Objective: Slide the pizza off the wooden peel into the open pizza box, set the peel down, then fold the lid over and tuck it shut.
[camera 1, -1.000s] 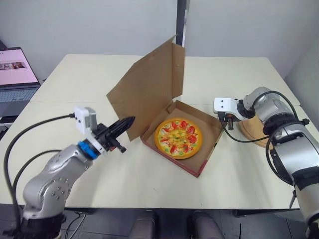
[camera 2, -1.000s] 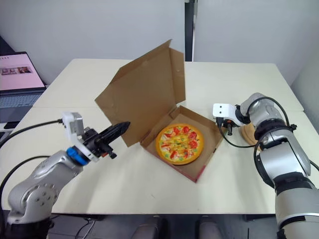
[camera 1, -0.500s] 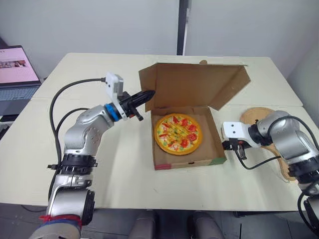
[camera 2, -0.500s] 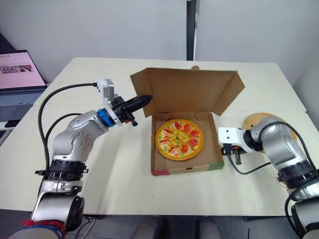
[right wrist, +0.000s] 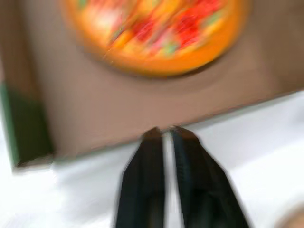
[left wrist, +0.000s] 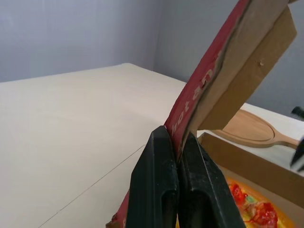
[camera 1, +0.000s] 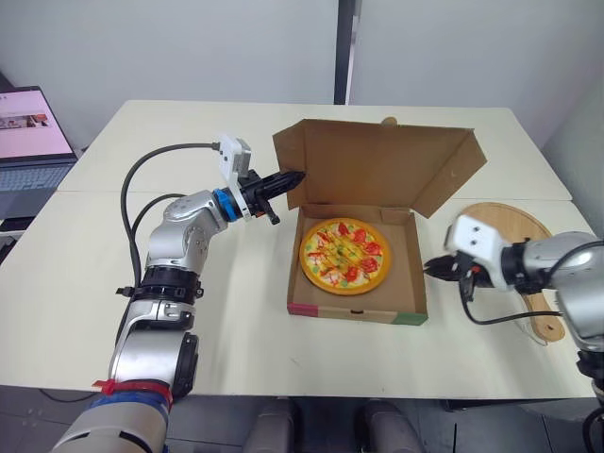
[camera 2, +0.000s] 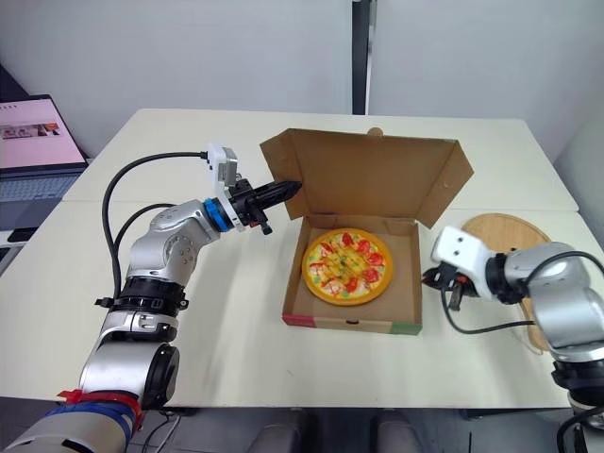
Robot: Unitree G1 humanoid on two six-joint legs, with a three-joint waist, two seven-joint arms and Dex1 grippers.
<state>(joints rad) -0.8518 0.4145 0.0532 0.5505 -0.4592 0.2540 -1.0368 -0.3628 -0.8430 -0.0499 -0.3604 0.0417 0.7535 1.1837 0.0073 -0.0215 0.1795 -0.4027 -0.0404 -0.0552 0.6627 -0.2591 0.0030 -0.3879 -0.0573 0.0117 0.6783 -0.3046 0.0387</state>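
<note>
The left tool (camera 1: 294, 176) is clamping the left edge of the raised cardboard lid (camera 1: 377, 165), its two black fingers (left wrist: 156, 190) pressing shut on the board from either side. The lid's outer face is showing red with pale lettering running along it, seen too edge-on to read. The lid is standing up from the far wall of the pizza box (camera 1: 354, 307), leaning a little over the tray, with its side flaps pointing forward. The box is sitting near the middle of the tabletop (camera 1: 236, 311), its front wall showing a red band at the left corner and a green one at the right. The pizza (camera 1: 345, 256) is lying flat inside the tray. The right tool (camera 1: 432, 268) is hovering just beside the box's right wall, its fingers drawn nearly together with only a slit between them and gripping nothing. The round wooden peel (camera 1: 510, 226) is lying flat by the tabletop's right edge. Bare tabletop is stretching from the box toward the near and left edges. A laptop (camera 1: 28, 142) is glowing with a pink page beyond the left edge.
</note>
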